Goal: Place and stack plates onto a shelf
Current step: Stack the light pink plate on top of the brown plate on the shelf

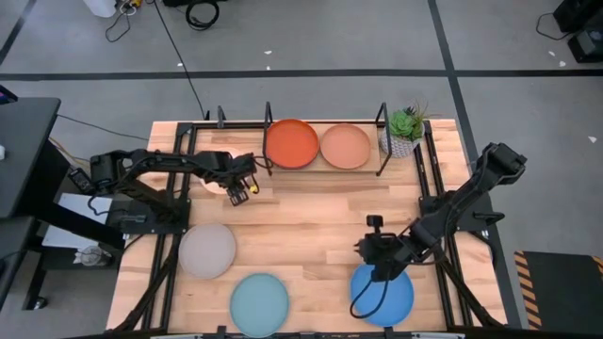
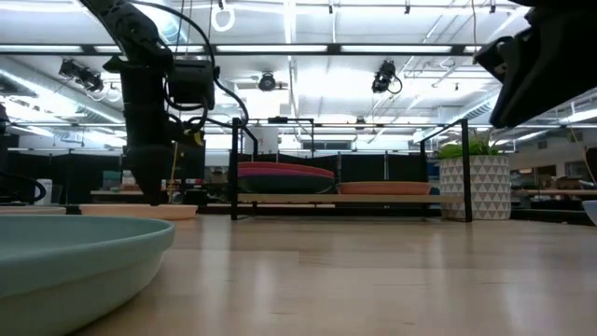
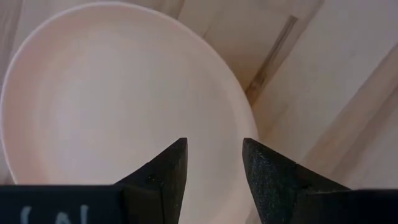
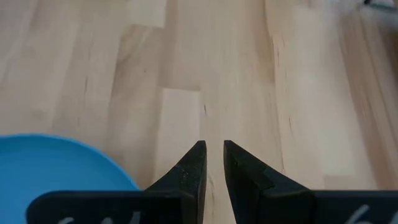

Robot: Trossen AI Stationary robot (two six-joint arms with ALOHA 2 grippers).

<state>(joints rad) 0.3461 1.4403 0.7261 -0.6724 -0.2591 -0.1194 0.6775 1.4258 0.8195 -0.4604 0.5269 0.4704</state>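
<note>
My left gripper (image 1: 239,191) (image 3: 214,155) is open, pointing down over the near rim of the cream plate (image 3: 118,99) (image 2: 140,211), which lies flat on the table left of the shelf; I see no touch. The black rod shelf (image 1: 382,141) at the far edge carries a stack topped by the orange plate (image 1: 291,143) and, beside it, the peach-tan plate (image 1: 345,146). The grey plate (image 1: 207,250), pale teal plate (image 1: 259,301) and bright blue plate (image 1: 382,294) lie flat along the near side. My right gripper (image 1: 375,247) (image 4: 212,152) hovers by the blue plate's (image 4: 56,165) far rim, its fingers all but shut, holding nothing.
A small green plant in a patterned pot (image 1: 405,132) (image 2: 476,187) stands at the shelf's right end. Bare wood lies in the table's middle (image 1: 301,226). In the low view the pale teal plate (image 2: 65,271) fills the near left corner.
</note>
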